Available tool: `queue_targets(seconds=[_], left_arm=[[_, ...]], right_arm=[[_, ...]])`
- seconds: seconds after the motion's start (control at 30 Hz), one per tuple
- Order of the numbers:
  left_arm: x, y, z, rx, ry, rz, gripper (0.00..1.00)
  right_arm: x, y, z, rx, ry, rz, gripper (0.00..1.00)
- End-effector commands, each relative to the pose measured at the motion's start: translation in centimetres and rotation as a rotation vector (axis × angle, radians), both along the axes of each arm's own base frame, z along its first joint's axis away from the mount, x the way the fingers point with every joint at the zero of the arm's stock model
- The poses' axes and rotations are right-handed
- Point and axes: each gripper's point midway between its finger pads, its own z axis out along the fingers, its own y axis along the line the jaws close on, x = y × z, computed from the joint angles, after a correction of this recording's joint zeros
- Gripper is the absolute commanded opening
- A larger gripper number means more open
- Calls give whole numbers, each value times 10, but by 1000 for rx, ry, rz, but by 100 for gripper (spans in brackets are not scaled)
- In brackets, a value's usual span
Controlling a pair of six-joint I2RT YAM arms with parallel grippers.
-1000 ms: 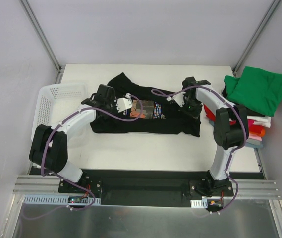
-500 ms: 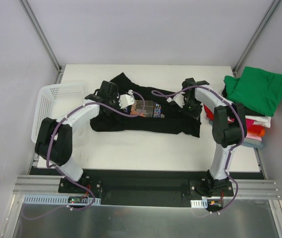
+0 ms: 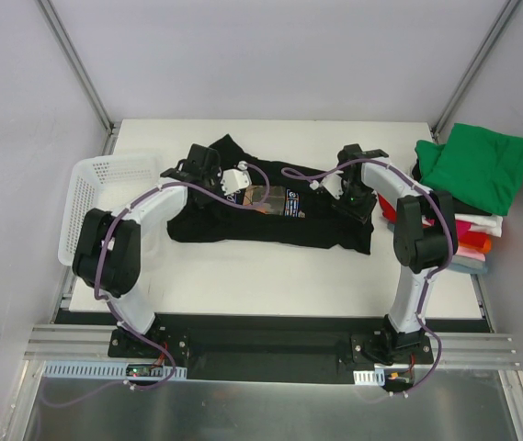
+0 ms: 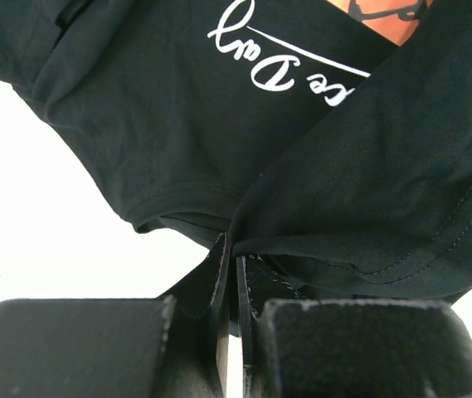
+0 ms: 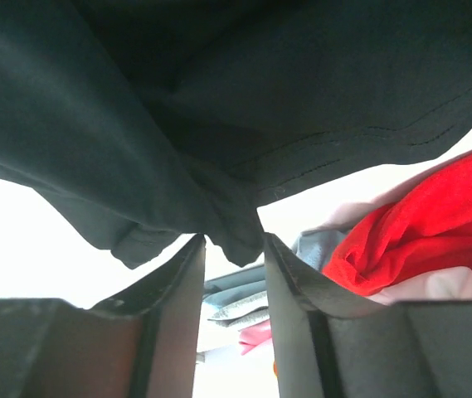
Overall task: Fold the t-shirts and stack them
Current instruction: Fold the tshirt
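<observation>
Since one second ago, the left arm has swung toward the far edge of the tabletop (image 3: 270, 280), taking its left pincer (image 3: 202, 165) and the gripped cloth with it. The right arm stands nearly where it was.

Top external view: the black t-shirt (image 3: 270, 228) lies spread across the middle of the tabletop, nearer the far edge, chest print up. The left pincer sits over its far-left part and the right pincer (image 3: 359, 195) over its right end. A stack of folded t-shirts (image 3: 477, 165), topped by a green one, occupies the right edge at the far right corner. A white mesh basket (image 3: 96, 197) rests at the left edge.

Left wrist view: the left pincer (image 4: 231, 249) is pressed together, pinching a hem fold of the black t-shirt (image 4: 177, 124). White script print (image 4: 285, 58) shows on the cloth beyond. Bare tabletop (image 4: 36, 207) shows to the left.

Right wrist view: the right pincer (image 5: 231, 240) stands spread, light showing between its fingers (image 5: 182, 282). A bunched fold of the black t-shirt (image 5: 219, 99) hangs into the gap at the tips; whether either finger presses it cannot be told. Beyond lies the stack, showing a red t-shirt (image 5: 401, 224) and a pale blue-grey one (image 5: 236, 298).
</observation>
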Motion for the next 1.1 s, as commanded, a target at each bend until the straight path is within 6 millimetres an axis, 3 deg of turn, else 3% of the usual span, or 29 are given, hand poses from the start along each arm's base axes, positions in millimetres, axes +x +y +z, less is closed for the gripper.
queue_targets(seconds=[0.0,0.33,0.43,0.47,0.53,0.63,0.87,1.07], left_arm=[[22,1,15,4,-60,-6,0],[47,2,21,5,-88,27,0],[52,3,20,8,-92,42,15],[54,4,19,9,-94,45,29],[57,4,21,6,-104,57,46],[59,4,25,-17,-116,74,66],[46,-2,38,-85,-124,69,74],[20,-5,23,-99,-72,50,74]], right_arm=[[3,-5,7,-8,-15,1,39],[-2,-7,7,-8,-18,-6,40],[-5,-7,6,-9,-13,-3,40],[-6,-8,5,-11,-8,-6,39],[-7,-7,6,-7,-10,-9,38],[-8,-6,6,-1,-7,-11,37],[-11,-6,4,6,-4,-16,36],[-13,-5,5,8,-5,-24,35]])
